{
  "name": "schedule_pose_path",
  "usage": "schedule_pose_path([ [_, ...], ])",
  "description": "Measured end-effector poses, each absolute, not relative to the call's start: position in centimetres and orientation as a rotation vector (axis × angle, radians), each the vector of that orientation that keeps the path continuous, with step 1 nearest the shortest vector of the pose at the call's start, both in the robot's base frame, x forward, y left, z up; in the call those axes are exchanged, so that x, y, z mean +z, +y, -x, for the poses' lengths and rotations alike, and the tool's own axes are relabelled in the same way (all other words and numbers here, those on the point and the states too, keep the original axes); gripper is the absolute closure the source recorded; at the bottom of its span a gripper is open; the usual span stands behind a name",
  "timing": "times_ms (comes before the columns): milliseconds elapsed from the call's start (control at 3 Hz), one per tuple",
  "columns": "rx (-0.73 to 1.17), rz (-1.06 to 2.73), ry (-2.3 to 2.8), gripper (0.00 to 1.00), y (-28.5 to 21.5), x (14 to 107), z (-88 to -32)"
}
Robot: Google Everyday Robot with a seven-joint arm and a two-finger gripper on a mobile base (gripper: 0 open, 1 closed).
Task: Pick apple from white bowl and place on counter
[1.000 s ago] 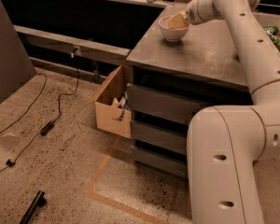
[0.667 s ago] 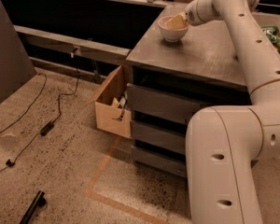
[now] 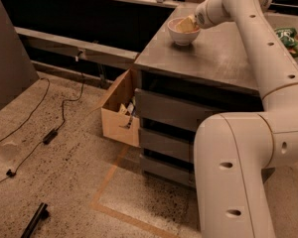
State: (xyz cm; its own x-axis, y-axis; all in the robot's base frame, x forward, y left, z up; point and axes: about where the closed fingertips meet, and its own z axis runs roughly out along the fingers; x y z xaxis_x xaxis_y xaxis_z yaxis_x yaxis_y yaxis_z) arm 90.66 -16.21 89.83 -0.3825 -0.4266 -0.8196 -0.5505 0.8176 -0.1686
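Your gripper (image 3: 189, 23) dips into the white bowl (image 3: 181, 35) near the counter (image 3: 218, 58) top's far left corner, seemingly below the rim; its grip state cannot be told.

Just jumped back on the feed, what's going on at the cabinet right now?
The robot's arm reaches over the grey counter. Its tool is down at the white bowl near the far left corner, dipping inside the rim. The apple is visible at the tool, but a grasp cannot be confirmed. No apple shows on the counter yet. A green snack bag lies off to the right.
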Motion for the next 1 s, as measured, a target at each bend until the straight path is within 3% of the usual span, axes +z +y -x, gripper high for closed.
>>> schedule_pose_path([
  [333,0.153,0.734,2.031,0.64,-16.0,89.8,-90.7],
  [667,0.150,0.752,2.037,0.66,-15.7,89.5,-90.7],
  [1000,0.151,0.782,2.050,0.50,-15.1,88.7,-90.6],
])
